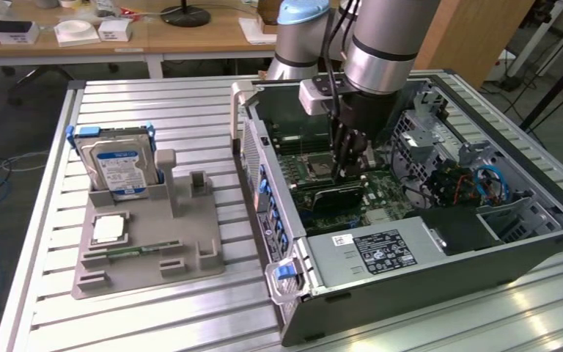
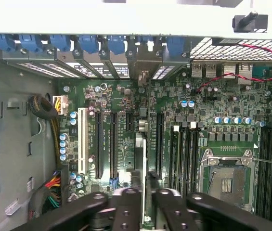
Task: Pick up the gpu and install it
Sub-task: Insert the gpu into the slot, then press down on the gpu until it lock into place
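Reaching down into the open computer case (image 1: 428,242), the gripper (image 1: 348,170) stands over the motherboard (image 1: 311,139) with its fingers pointing straight down at the gpu (image 1: 339,196); in the exterior view the card sits directly beneath the fingertips, a dark cooler face with a green edge, lying among the expansion slots between the CPU socket (image 1: 318,167) and the power supply (image 1: 384,249); the card is thus below the gripper rather than off to either side, and the single arm is the only one to reach it. In the wrist view the gpu (image 2: 144,159) appears edge-on as a thin pale strip running away from the gripper (image 2: 144,202) toward the rear brackets (image 2: 140,72) of the case, so its long axis lies along the slots (image 2: 111,144) and its bracket end points at the rear wall with the blue clips (image 2: 87,43); the card stands on edge, upright to the board, and seems lined up with one slot, though whether it is pressed fully home I cannot tell. The two dark fingers (image 2: 126,207) flank the strip's near end at a narrow spacing; they look close against the card's edge, but the pictures do not settle whether they grip it or stand just clear of it.
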